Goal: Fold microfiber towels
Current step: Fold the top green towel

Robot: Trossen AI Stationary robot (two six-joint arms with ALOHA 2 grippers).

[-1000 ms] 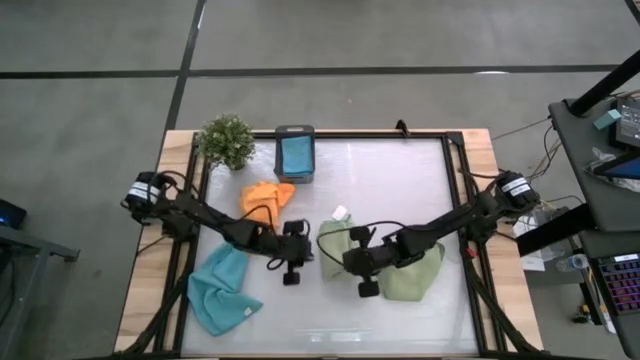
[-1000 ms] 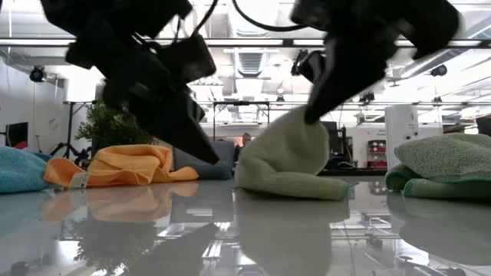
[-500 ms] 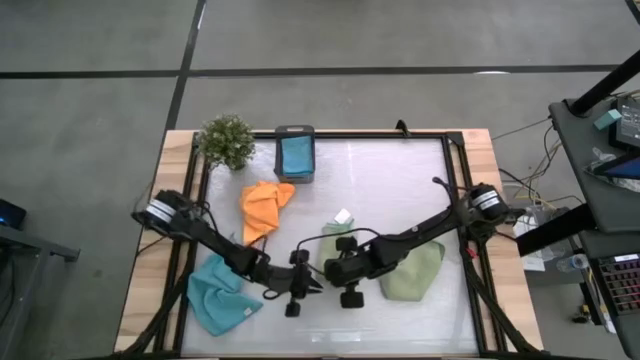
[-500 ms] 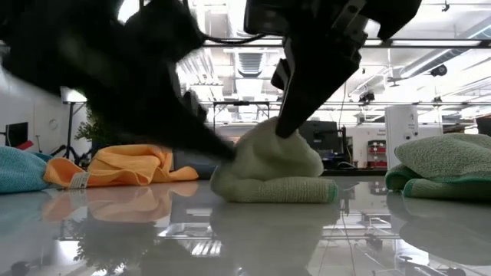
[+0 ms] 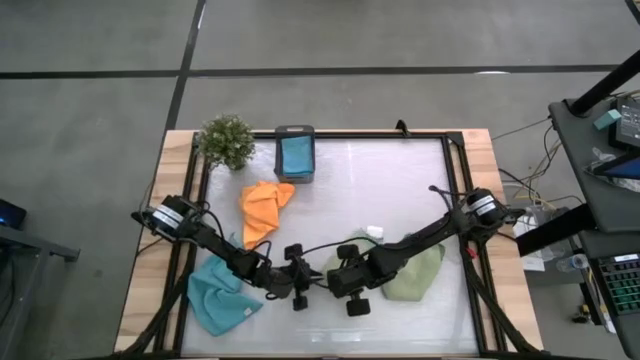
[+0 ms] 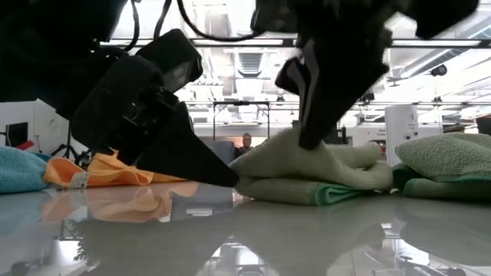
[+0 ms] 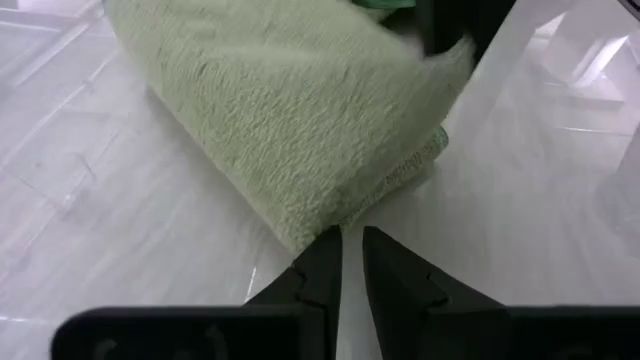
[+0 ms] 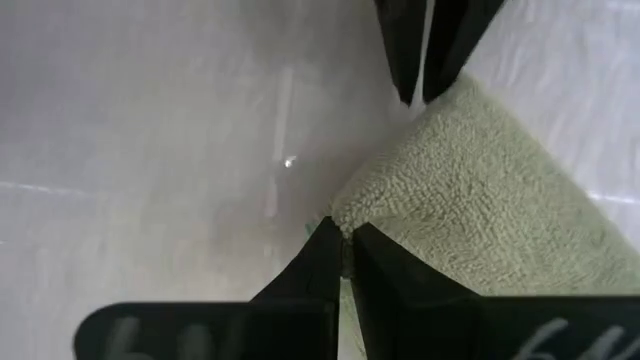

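Note:
A sage green microfiber towel lies bunched on the table's near middle, with its folded lower edge on the tabletop. My right gripper is shut on one corner of it. My left gripper comes in low from the table's left. Its fingers stand almost together with nothing between them, and their tips are at the towel's edge. A second sage green towel lies to the right. A light blue towel lies at the near left and an orange one farther back. My left gripper meets the towel's folded edge with the tip of one finger. It comes slanting down from the table's left and grips nothing. My right gripper pinches a corner of the towel between its two fingertips. It comes from above, slanting down. The corner stands raised while the rest of the towel lies on the table.
A dark grey box holding a blue cloth and a small potted plant stand at the far left. The table's frame rails run along its sides. Bare tabletop lies along the near edge.
Both grippers have gone toward the table's near edge and drawn closer together. My right gripper has pulled the sage green towel along by its corner. The towel, earlier a tall hump, now lies lower and longer. My left gripper has sunk and its tips have reached the towel's edge.

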